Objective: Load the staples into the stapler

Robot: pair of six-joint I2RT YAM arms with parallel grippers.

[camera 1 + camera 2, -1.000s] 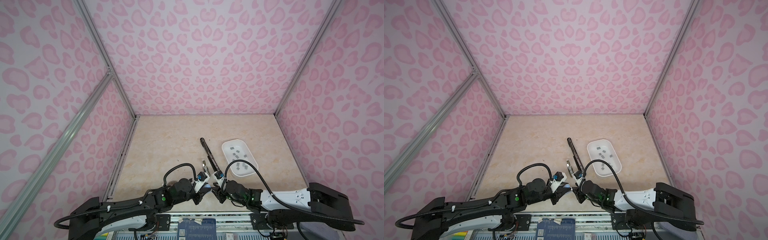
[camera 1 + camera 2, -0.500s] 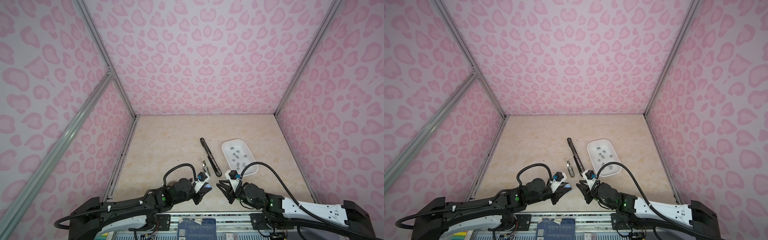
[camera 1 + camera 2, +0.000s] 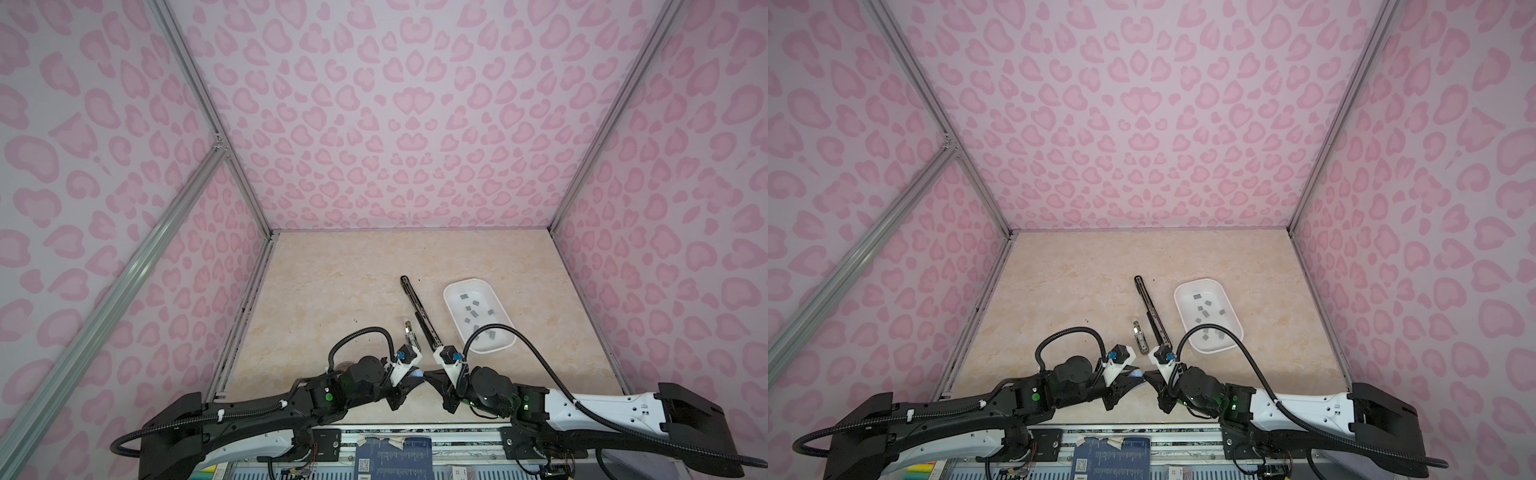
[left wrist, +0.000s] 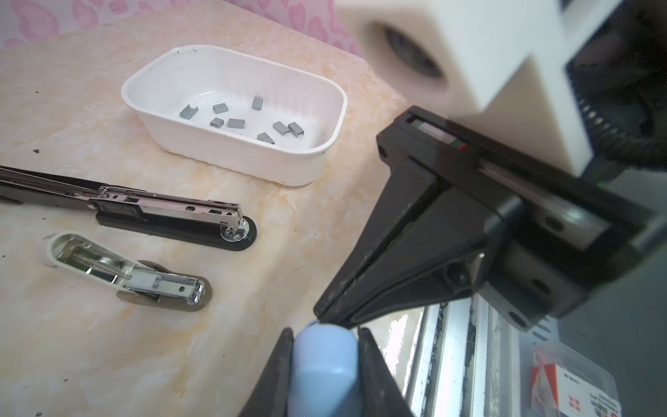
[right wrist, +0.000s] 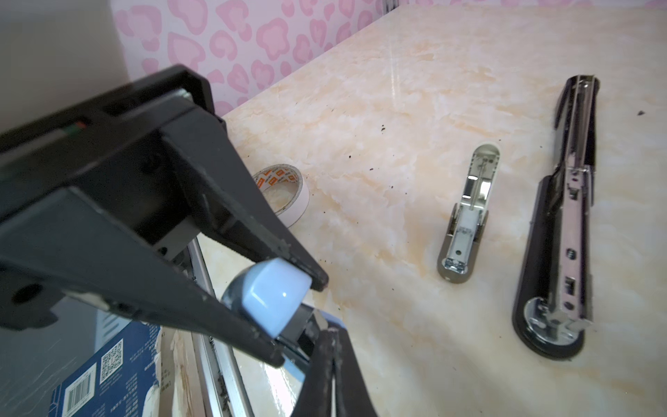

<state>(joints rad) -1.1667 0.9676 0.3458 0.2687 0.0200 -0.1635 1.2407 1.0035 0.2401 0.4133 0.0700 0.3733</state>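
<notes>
My left gripper [image 4: 325, 332] is shut on a light blue stapler [image 4: 325, 361], held just above the table's front edge [image 3: 415, 372]. My right gripper [image 5: 333, 332] is shut. Its tips touch the dark part under the blue stapler's [image 5: 274, 292] cap, and nothing shows between them. In both top views the two grippers meet tip to tip, left gripper [image 3: 409, 380] against right gripper [image 3: 428, 374]. The staples [image 4: 236, 123], several small grey strips, lie loose in a white tray [image 4: 252, 162] at the right [image 3: 465, 281].
A long black stapler [image 3: 417, 309] lies opened flat beside the tray. A small grey stapler [image 3: 410, 332] lies open to its left. A tape roll [image 5: 285, 195] sits near the left arm. A blue box [image 3: 392, 457] lies below the front rail.
My right gripper has gone from partly open to shut and swung left, bringing its tips against the blue stapler. The left gripper has kept its hold and place.
</notes>
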